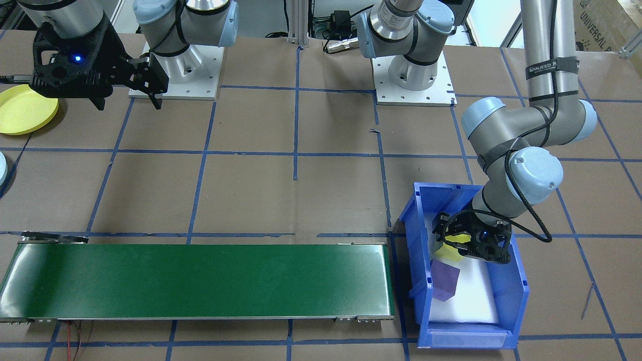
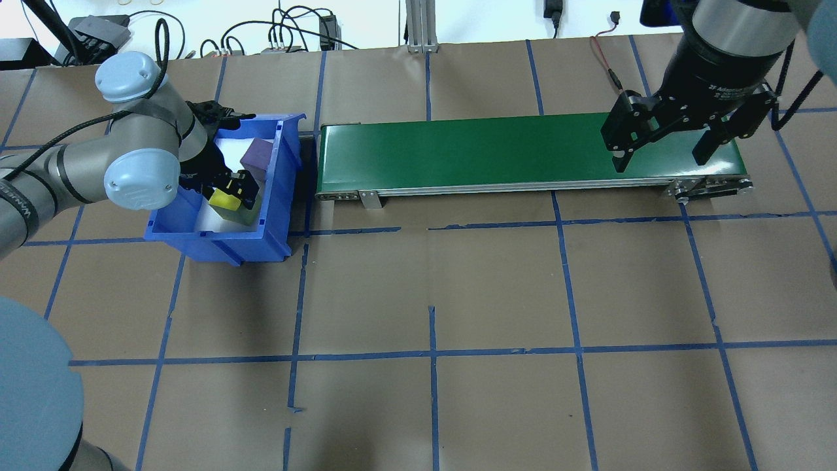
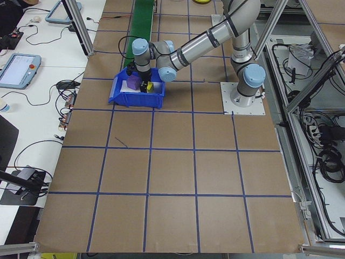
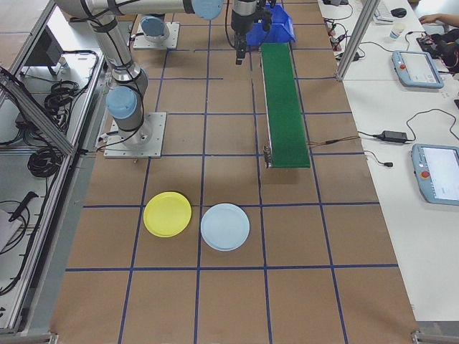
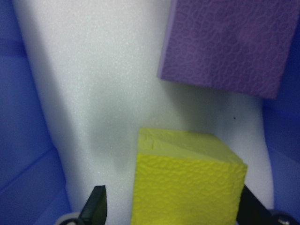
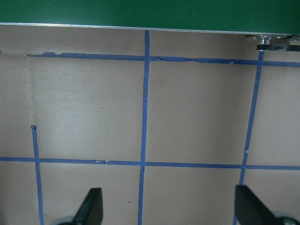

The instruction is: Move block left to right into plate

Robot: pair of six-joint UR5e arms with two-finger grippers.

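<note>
At the conveyor's left end, a blue bin point(image 2: 274, 190) lined with white foam point(image 5: 93, 93) holds two blocks: a yellow block point(image 2: 225, 199) and a purple block point(image 2: 256, 156), lying near each other but apart. The left gripper point(image 2: 230, 190) reaches into the bin, its fingers point(image 5: 96, 206) spread on either side of the yellow block; whether they touch its sides cannot be told. The block rests on the foam. The right gripper point(image 2: 660, 140) hangs with jaws wide apart above the table beside the green conveyor belt point(image 2: 497, 154), holding nothing. On the table beyond the belt's far end lie a yellow plate point(image 4: 167, 213) and a pale blue plate point(image 4: 225, 226), just beside each other.
</note>
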